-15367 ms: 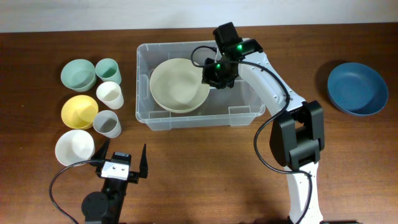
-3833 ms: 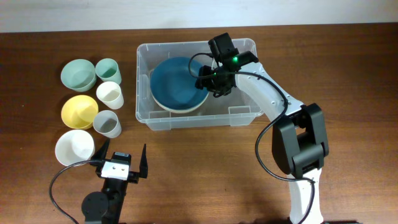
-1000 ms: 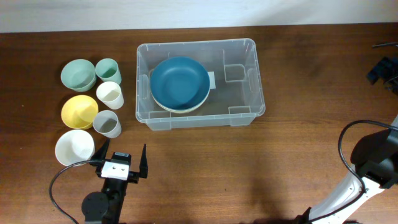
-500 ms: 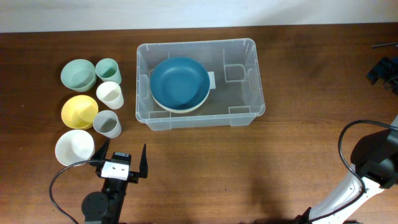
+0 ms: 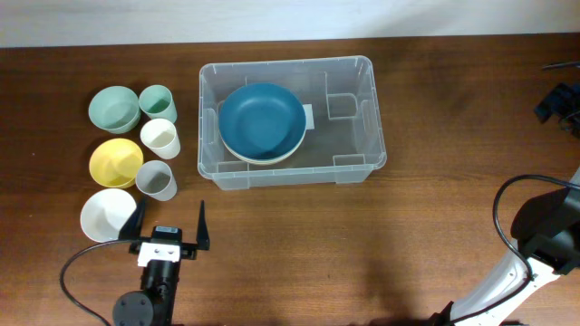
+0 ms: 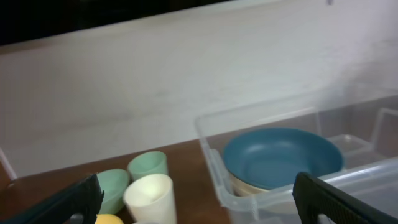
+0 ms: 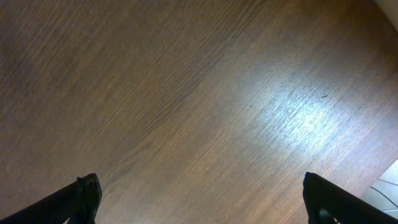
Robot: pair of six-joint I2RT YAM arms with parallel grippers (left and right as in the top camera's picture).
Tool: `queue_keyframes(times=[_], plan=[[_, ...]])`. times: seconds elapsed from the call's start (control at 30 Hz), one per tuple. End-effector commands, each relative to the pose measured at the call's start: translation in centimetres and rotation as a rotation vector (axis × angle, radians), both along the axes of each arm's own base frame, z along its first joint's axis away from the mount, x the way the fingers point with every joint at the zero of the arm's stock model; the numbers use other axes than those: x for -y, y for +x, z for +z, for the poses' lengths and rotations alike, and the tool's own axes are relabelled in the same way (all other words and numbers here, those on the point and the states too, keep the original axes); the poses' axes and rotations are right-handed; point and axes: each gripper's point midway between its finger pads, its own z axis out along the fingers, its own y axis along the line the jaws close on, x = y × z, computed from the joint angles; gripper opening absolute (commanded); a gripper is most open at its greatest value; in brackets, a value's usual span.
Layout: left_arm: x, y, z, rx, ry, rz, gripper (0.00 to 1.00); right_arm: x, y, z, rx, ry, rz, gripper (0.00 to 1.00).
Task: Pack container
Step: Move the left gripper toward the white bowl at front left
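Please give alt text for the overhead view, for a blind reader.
A clear container on a wooden table holds a blue bowl inside a cream bowl. Left of it stand three bowls and three cups, near the open left gripper.

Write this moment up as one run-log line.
container: blue bowl stacked in cream bowl inside | left gripper: open, empty | right gripper: open, empty, over table | unpacked: cups and bowls left of container
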Motion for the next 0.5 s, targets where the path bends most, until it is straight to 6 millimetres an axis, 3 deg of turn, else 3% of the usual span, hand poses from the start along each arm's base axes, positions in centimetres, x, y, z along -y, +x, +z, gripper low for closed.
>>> queue_keyframes(times=[0.0,0.23,0.37,0.47], plan=[[-1.5,-0.7,3.6,0.068,0.052,0.094,1.0,0.1,-0.1,0.2,-0.002,-0.015,-0.011,0.99],[-3.4,-0.3,8.8,-0.023,0.088,0.18,1.0,0.1,-0.1,0.2,-0.002,-0.015,-0.011,0.99],[-4.3,1.8,11.5,-0.127,0.092,0.206,1.0,0.1,-0.1,0.2,-0.002,-0.015,-0.011,0.99],[-5.5,3.7,12.4,-0.25,0.116,0.238,1.0,0.1,-0.1,0.2,-0.002,-0.015,-0.011,0.99]])
